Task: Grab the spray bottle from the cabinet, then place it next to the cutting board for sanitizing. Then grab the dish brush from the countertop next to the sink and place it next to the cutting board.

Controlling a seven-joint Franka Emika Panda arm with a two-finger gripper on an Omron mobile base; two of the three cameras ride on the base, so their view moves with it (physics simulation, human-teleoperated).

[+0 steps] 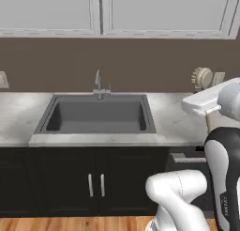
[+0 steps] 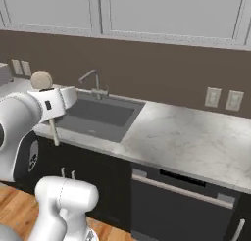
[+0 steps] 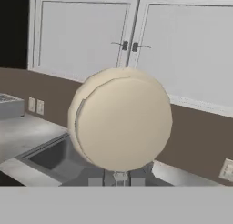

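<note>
Left base view: my gripper [image 1: 206,113] is clamped on the dish brush [image 1: 203,77], handle upright, cream head above my fingers, lifted beside the empty sink [image 1: 97,115].

Right base view: the countertop [image 2: 191,137] stretches away bare.

Hand view: the brush head sits directly ahead of my fingertips.

A kitchen: sink [image 1: 98,115], marble countertop [image 2: 196,142], pale wall cabinets [image 3: 136,41].

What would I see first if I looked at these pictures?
A big round cream dish brush right in front of the hand camera, held up in the air by the robot's gripper. Behind it is the dark grey sink, set in the marble countertop under pale wall cabinets.
</note>
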